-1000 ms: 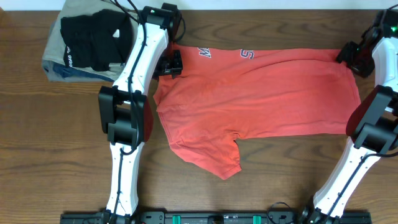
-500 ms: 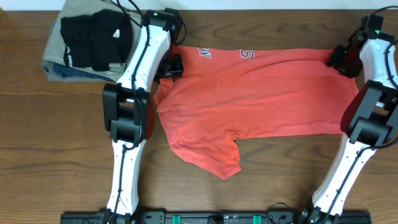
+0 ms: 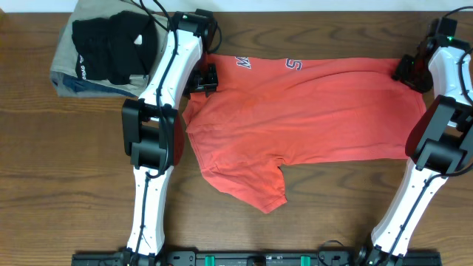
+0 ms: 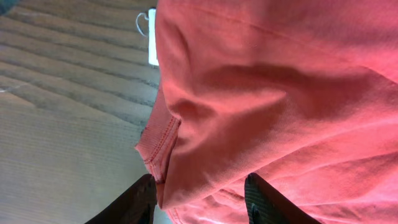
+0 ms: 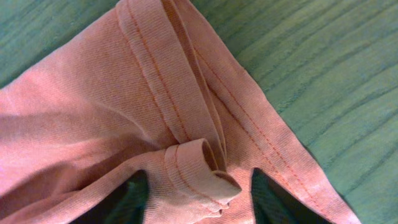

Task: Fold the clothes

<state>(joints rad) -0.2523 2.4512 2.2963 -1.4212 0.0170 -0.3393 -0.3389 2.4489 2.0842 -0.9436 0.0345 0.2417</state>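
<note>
Shirt [image 3: 310, 111] cloth was straddled by the left gripper [image 4: 199, 180]. Its rolled hem [image 5: 186, 155] was merely straddled by the right gripper [image 5: 199, 177], hold not discernible, so slipping out on lifting was risked.

surface: brown wood-grain table [image 3: 74, 185] | light: even, soft

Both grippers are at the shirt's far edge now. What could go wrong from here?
The right gripper straddles only a curled hem roll of the T-shirt; it may slip out or stay rolled into the fold. The left gripper straddles loose cloth, so the fold could come out creased.
</note>
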